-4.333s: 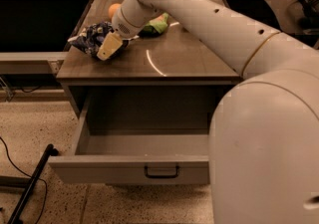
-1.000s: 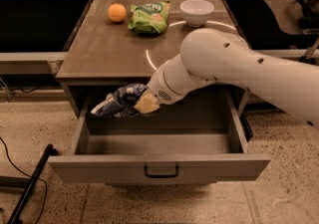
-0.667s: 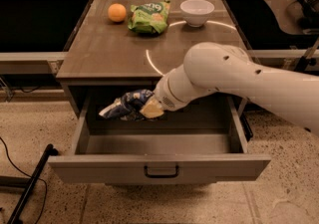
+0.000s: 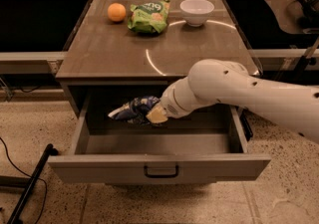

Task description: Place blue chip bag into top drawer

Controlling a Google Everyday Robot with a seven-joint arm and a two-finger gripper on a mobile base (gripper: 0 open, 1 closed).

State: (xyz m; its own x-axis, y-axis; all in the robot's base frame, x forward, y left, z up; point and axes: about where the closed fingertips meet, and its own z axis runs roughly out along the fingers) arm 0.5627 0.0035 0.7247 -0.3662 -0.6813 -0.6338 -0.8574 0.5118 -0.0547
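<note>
One white arm [image 4: 239, 88] reaches in from the right of the frame, and its gripper [image 4: 152, 114] sits at the centre, inside the opening of the top drawer [image 4: 209, 167]. The fingers [image 4: 156, 115] are closed tight on the right end of the blue chip bag [image 4: 131, 110]; only one pale yellowish finger shows clearly, pressed against the crumpled foil. The bag sticks out to the left of the gripper, lying roughly level, with its white and silvery patches facing the camera. It hangs above the drawer floor, in the back part of the drawer, towards the middle and left; whether its underside touches the floor cannot be told.

The drawer is pulled well out towards the lower edge of the frame, its grey front carrying a small dark handle [image 4: 161, 171] at the centre.

Above it, the brown table [image 4: 149, 54] holds three things in a row along its far edge: an orange [image 4: 116, 12] on the left, a green chip bag [image 4: 148, 16] just beside it, and a white bowl [image 4: 196, 11] to the right. A black rod [image 4: 27, 188] lies on the speckled floor at the lower left.
</note>
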